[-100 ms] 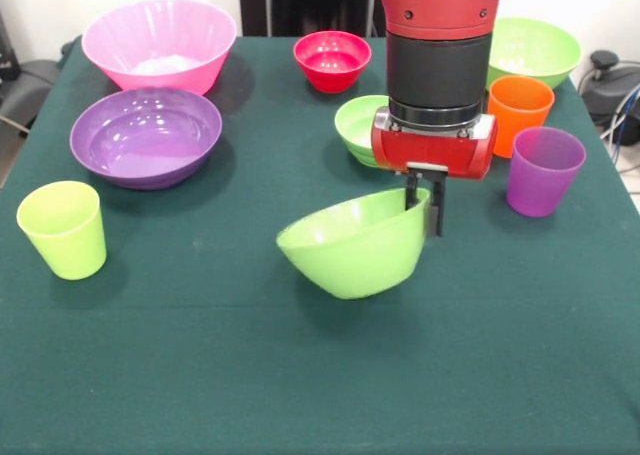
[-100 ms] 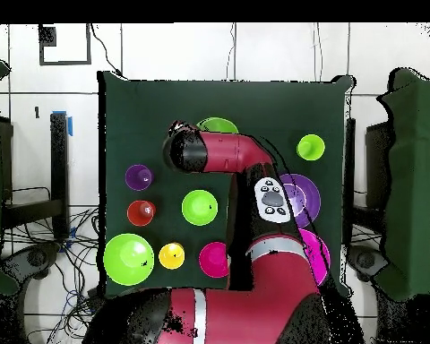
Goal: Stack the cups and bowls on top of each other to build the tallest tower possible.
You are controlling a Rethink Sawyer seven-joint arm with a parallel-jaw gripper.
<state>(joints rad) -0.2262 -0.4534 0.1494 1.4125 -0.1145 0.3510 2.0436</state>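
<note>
No tower is begun: the claw [image 1: 424,203] pinches the rim of a tilted green bowl [image 1: 352,245] at mid-bench [image 1: 200,375], while the remaining bowls and cups all stand apart, unstacked.

Bowls all glossy smooth plastic, the pink bowl [image 1: 160,43] and wide purple bowl [image 1: 146,135] catching bright glare; purple cup [image 1: 542,170] translucent plastic, lime cup [image 1: 63,228] opaque with a duller sheen; tabletop [image 1: 200,375] covered in matt dark green cloth; arm's red shell [image 1: 440,5] smooth, semi-gloss.
</note>
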